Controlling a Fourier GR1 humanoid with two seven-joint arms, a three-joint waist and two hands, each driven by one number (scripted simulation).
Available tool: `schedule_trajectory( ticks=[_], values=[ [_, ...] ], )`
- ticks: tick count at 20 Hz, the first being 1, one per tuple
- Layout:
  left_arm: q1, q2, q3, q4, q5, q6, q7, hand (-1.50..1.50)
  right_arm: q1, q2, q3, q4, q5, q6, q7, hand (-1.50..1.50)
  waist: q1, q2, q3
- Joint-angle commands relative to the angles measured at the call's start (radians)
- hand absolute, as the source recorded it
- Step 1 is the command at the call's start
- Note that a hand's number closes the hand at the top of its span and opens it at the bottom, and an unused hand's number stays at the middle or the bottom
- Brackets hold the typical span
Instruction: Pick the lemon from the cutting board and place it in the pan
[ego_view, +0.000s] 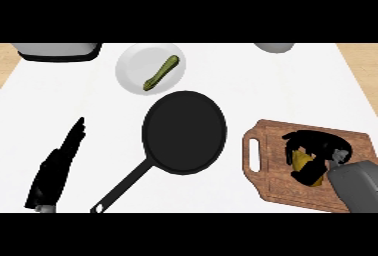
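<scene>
1. At 4 o'clock in the head view, your right hand (316, 150) sits over the board (277, 187), fingers curled round the lemon (301, 161). Only a yellow patch shows between the black fingers; the rest is hidden.

2. Lemon position: on or just above the board, right-of-centre. You cannot tell from this view whether it has lifted clear of the wood.

3. Lemon's long axis: cannot tell, too much of it is covered.

4. Key relation: the pan (184, 131) lies at 9 to 10 o'clock from the held lemon, well apart from it. The board's handle end with its slot faces the pan; a strip of counter (236, 75) separates the two.

5. Pan handle runs off toward 7 o'clock, away from your travel line, so it should not interfere.

6. Nearer arm: right hand already has the lemon. Left hand (59, 165) rests at 8 o'clock, fingers straight, holding nothing, on the far side of the pan.

7. Judgement: grasp stage looks done or nearly so. Next you need a lift, then a leftward carry over the board's edge to the pan's dark centre.

8. Risk, judged: low carry could clip the pan's rim.

9. Non-task: plate (151, 66) at 11 o'clock.
</scene>
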Motion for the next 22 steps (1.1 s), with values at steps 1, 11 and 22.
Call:
schedule_trajectory(
  ticks=[1,11,22],
  values=[
    [0.019,0.016,0.03,-0.056,0.032,-0.037,0.032,0.0,0.011,0.004,-0.045,0.043,-0.04,0.045,-0.046,1.5,0.001,0.007,0.009],
    [0.059,-0.001,0.059,0.002,0.003,0.023,0.002,0.0,0.362,0.309,-0.152,-0.244,0.134,-0.454,0.502,1.5,-0.113,-0.022,0.003],
    [0.025,0.0,0.047,0.025,-0.001,0.003,-0.005,0.0,0.381,0.281,0.174,-0.795,0.762,-0.738,0.677,1.5,-0.053,-0.012,0.003]
  ],
)
